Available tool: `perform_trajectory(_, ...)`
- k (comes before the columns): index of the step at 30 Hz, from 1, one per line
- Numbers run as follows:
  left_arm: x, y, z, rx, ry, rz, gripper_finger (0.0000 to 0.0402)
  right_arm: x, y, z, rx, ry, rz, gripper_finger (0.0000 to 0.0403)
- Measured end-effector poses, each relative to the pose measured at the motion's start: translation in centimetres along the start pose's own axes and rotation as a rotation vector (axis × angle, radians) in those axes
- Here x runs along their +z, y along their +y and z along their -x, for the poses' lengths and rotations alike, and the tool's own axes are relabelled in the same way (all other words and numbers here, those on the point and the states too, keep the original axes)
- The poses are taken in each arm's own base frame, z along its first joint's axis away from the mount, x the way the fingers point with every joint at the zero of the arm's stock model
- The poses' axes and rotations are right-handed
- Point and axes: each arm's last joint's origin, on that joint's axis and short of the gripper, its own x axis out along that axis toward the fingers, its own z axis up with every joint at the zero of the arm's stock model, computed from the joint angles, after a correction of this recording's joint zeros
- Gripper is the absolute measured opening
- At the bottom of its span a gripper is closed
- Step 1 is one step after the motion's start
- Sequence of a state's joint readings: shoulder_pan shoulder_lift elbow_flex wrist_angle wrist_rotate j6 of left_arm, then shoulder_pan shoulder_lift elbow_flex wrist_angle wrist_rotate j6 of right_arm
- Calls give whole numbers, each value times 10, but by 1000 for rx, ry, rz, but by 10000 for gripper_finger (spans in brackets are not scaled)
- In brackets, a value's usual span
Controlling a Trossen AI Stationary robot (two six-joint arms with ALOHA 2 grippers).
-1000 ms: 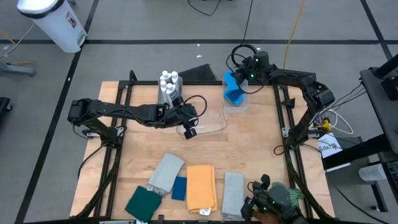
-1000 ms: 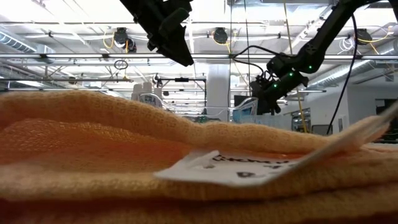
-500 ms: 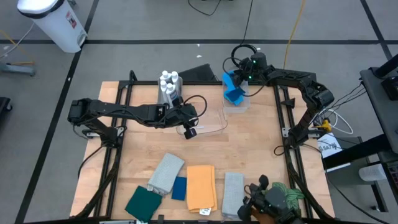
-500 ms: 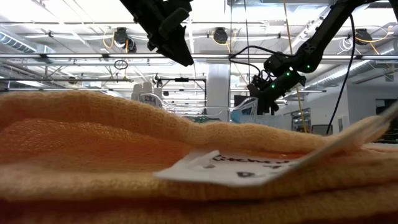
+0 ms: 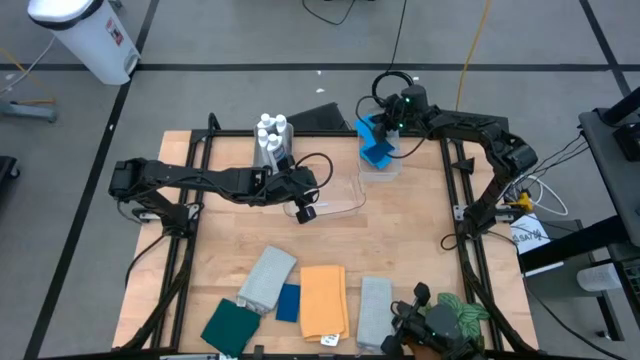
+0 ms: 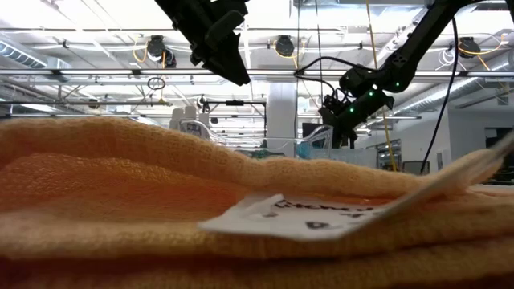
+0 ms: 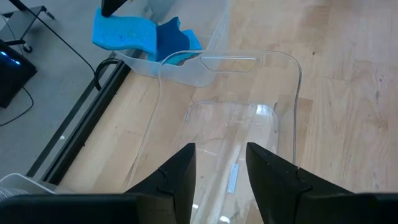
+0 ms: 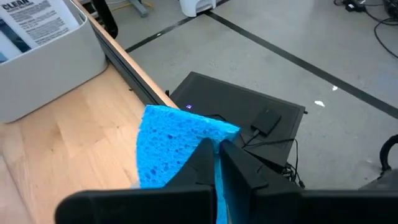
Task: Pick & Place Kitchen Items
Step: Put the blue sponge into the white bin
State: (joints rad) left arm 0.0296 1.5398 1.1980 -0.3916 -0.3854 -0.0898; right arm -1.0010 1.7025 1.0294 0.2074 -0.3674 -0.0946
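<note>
— High view first: pale wooden table (image 5: 400, 250) with a black frame, grey floor with dark lines around it, and a white bin (image 5: 85, 38) off the far left corner.

— And the low view?

— Mostly orange cloth (image 6: 161, 193), a loose knit weave with a white label on it, right in front of the lens. Behind it, a bright hall with ceiling pipes and lights.

— Where's the action?

— Far edge of the table. Right gripper (image 5: 385, 128) is over the small clear bin (image 5: 380, 170), fingers pressed together on a blue sponge (image 8: 168, 143). From its wrist, the sponge looks porous, bright blue, wavy along the edge. Part of the sponge (image 5: 377, 155) sits in that bin.

— And the left arm?

— Left gripper (image 7: 221, 162) hangs over a clear, rounded plastic bin (image 7: 249, 93) near the table's middle, fingers apart, holding nothing I can see.

— The rest of the items?

— White bottles (image 5: 271, 128) clustered in a grey bin at the far edge. Along the near edge, a row of folded cloths: dark green (image 5: 231, 325), grey (image 5: 267, 277), blue (image 5: 288, 302), the orange one, and another grey cloth (image 5: 374, 310). A leafy green plant (image 5: 455, 315) sits at the near right corner.
</note>
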Motion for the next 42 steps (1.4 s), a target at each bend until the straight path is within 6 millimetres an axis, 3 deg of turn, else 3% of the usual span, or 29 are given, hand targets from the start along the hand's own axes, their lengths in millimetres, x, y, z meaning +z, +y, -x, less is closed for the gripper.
perform_trajectory(6,0,0,0,0,0,0,145,17,17,20,6,-22,61,0)
perform_trajectory(12,0,0,0,0,0,1,145,30,50,53,-204,19,260,0)
perform_trajectory(18,0,0,0,-1,0,2,145,4,82,69,-233,54,380,0)
perform_trajectory(24,0,0,0,-1,0,6,145,-14,92,77,-231,-46,403,0)
perform_trajectory(28,0,0,0,-1,0,6,145,-9,85,80,-270,-153,358,0)
perform_trajectory(34,0,0,0,0,-4,7,145,-2,46,74,-381,-146,236,0)
perform_trajectory(39,1,2,-1,3,-13,10,145,-2,8,53,-302,-43,106,0)
perform_trajectory(42,3,2,-1,2,-25,4,145,-2,-4,39,-266,23,47,0)
